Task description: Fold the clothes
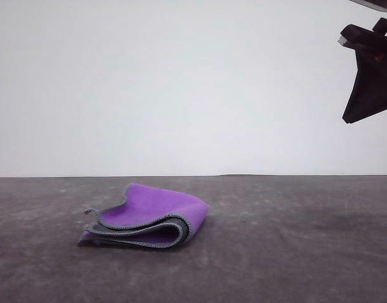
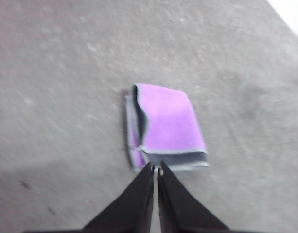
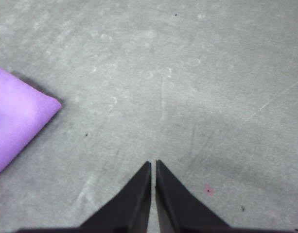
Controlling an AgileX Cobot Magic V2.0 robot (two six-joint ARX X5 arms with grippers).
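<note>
Purple cloth (image 2: 166,125) folded on table (image 1: 294,240) | both end effectors pinched closed, empty | left end effector (image 2: 155,167) raised well clear of cloth | advice: press layers flat.

left gripper (image 2: 155,167) fingers pressed together, right gripper (image 3: 153,163) likewise, raised

wall (image 1: 180,88): plain white, evenly lit | table (image 1: 294,240): dark grey, mottled, scuffed
</note>
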